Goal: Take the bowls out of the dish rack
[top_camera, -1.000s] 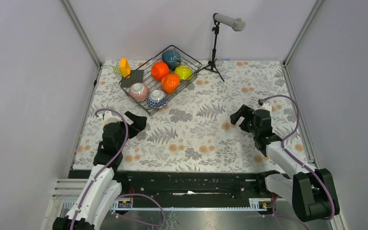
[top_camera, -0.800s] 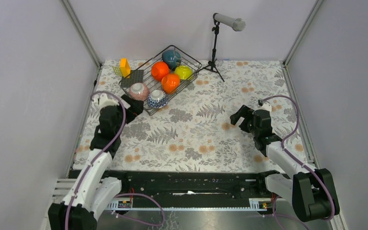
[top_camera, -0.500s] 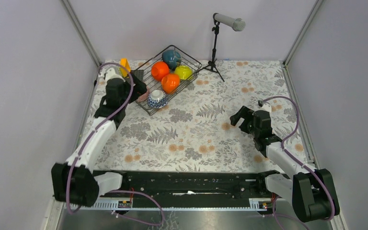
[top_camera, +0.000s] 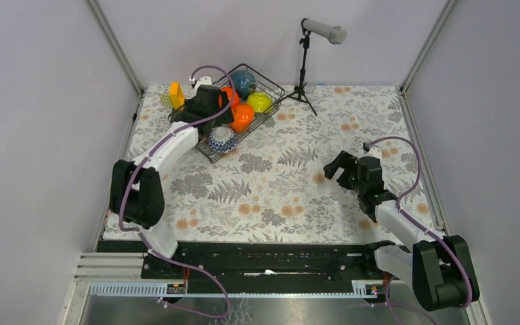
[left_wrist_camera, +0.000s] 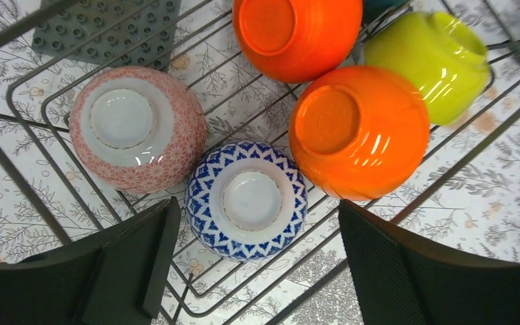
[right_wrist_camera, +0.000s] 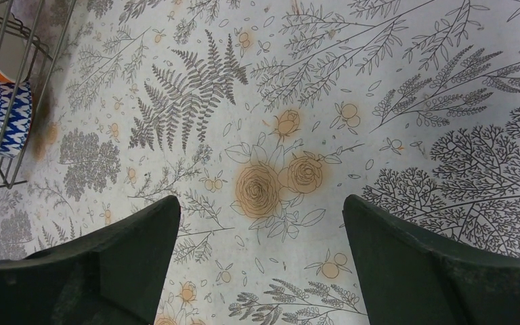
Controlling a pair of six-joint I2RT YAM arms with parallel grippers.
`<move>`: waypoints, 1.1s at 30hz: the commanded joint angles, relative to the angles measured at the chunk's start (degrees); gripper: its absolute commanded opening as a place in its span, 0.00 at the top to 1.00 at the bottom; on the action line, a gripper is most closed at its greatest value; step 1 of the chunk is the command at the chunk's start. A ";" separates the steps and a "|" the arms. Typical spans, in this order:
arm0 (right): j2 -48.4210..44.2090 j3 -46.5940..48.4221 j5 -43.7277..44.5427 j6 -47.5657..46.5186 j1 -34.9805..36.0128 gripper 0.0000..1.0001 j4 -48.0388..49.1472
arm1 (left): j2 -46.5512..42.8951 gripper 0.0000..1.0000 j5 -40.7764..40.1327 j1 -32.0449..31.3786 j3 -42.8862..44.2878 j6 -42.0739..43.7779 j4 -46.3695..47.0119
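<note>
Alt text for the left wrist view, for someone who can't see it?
The open left gripper hovers above the dish rack, its fingers flanking the upturned blue-and-white bowl. Beyond it sit a pink speckled bowl, the nearer orange bowl and the farther orange bowl, all base up, and a tilted yellow-green bowl.

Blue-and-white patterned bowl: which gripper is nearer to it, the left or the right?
Left. The left gripper hovers above the blue-and-white patterned bowl, jaws open to either side of it. The right gripper hangs over bare floral tablecloth, far off to its right.

Floral-cloth table (top_camera: 277,196) carries dish rack (top_camera: 265,110), studded plate (left_wrist_camera: 101,30), yellow block (top_camera: 176,93), microphone stand (top_camera: 302,68).
</note>
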 commanded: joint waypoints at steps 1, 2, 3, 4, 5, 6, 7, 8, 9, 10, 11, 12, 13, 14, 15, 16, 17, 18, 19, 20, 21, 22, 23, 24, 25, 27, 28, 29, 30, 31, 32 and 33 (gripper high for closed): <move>0.82 0.42 -1.36 0.14 0.17 0.04 2.19 | 3.71 0.04 -1.76 -0.77 6.13 3.90 -1.42; 0.76 0.39 -1.36 0.17 0.16 0.04 2.20 | 4.43 0.02 -0.69 -1.00 6.82 4.34 -1.07; 0.80 0.39 -1.41 0.14 0.18 0.04 2.27 | 4.92 0.01 0.22 -1.32 7.41 4.93 -0.48; 0.78 0.38 -1.44 0.14 0.17 0.04 2.28 | 5.40 0.01 1.76 -1.68 7.77 5.64 0.29; 0.75 0.41 -1.45 0.14 0.19 0.04 2.27 | 5.78 0.01 2.63 -2.06 7.96 6.65 1.23; 0.75 0.42 -1.45 0.12 0.15 0.04 2.29 | 6.22 0.01 3.80 -2.43 8.30 7.36 2.03; 0.76 0.39 -1.38 0.06 0.16 0.04 2.26 | 6.86 0.01 4.08 -2.85 8.92 7.74 2.56; 0.63 0.38 -1.30 0.02 0.19 0.03 2.23 | 7.61 0.01 4.49 -3.24 9.77 8.05 2.70; 0.63 0.38 -1.27 0.01 0.16 0.03 2.23 | 8.48 0.01 4.62 -3.66 10.80 8.43 2.55; 0.67 0.42 -1.27 0.01 0.17 0.04 2.25 | 9.52 0.01 4.51 -4.04 12.00 8.61 2.39; 0.67 0.41 -1.29 0.01 0.20 0.03 2.35 | 10.81 0.01 4.28 -4.40 13.35 8.62 1.94; 0.71 0.37 -1.27 -0.01 0.17 0.03 2.38 | 11.87 0.01 4.02 -4.75 14.53 8.62 1.62; 0.78 0.38 -1.27 -0.02 0.15 0.03 2.31 | 12.89 0.01 3.45 -5.11 15.83 8.68 1.16; 0.82 0.39 -1.26 0.01 0.16 0.03 2.42 | 13.96 0.01 2.60 -5.46 17.13 8.70 0.69; 0.88 0.44 -1.31 0.03 0.16 0.03 2.43 | 15.03 0.01 1.50 -5.80 18.56 8.79 0.11; 1.02 0.49 -1.41 0.05 0.18 0.03 2.43 | 16.12 0.01 0.23 -6.16 20.58 8.80 -0.55; 0.96 0.51 -1.52 0.09 0.16 0.03 2.47 | 17.35 0.01 -1.05 -6.50 22.06 8.80 -1.29; 0.93 0.49 -1.61 0.11 0.17 0.03 2.48 | 18.60 0.01 -2.27 -6.86 23.83 8.75 -2.19; 0.93 0.44 -1.66 0.18 0.20 0.03 2.60 | 19.87 0.01 -3.70 -7.28 25.45 8.65 -3.03; 1.06 0.51 -1.72 0.14 0.17 0.03 2.62 | 21.31 0.01 -5.69 -7.81 27.13 8.60 -4.02; 1.10 0.52 -1.71 0.18 0.20 0.03 2.72 | 22.59 0.01 -7.80 -8.59 28.86 8.73 -5.01; 1.19 0.51 -1.78 0.22 0.21 0.03 2.77 | 23.95 0.01 -10.59 -9.34 30.41 9.09 -5.75; 1.35 0.47 -1.84 0.29 0.16 0.03 2.92 | 25.26 0.01 -13.28 -10.01 32.02 9.81 -6.36; 1.57 0.52 -1.93 0.31 0.16 0.03 3.04 | 26.57 0.01 -15.85 -10.72 33.55 10.37 -6.96; 1.76 0.58 -2.09 0.40 0.16 0.03 3.08 | 27.92 0.01 -18.28 -11.27 35.03 10.80 -7.52; 2.02 0.64 -2.23 0.41 0.16 0.04 3.00 | 29.93 0.01 -21.17 -11.69 37.51 10.99 -8.75; 2.18 0.70 -2.28 0.42 0.16 0.04 3.06 | 30.75 0.01 -21.53 -11.70 38.52 10.93 -9.23; 2.28 0.70 -2.32 0.48 0.18 0.04 3.10 | 31.24 0.01 -21.65 -11.71 39.12 10.83 -9.34; 2.36 0.76 -2.32 0.53 0.16 0.04 3.13 | 31.62 0.01 -21.68 -11.77 39.46 10.71 -9.37; 2.42 0.72 -2.33 0.52 0.20 0.04 3.24 | 31.97 0.01 -21.68 -11.76 39.86 10.53 -9.38; 2.42 0.72 -2.33 0.49 0.22 0.04 3.22 | 32.37 0.01 -21.68 -11.76 40.17 10.41 -9.37; 2.51 0.77 -2.33 0.52 0.12 0.04 3.25 | 32.65 0.01 -21.68 -11.80 40.46 10.38 -9.36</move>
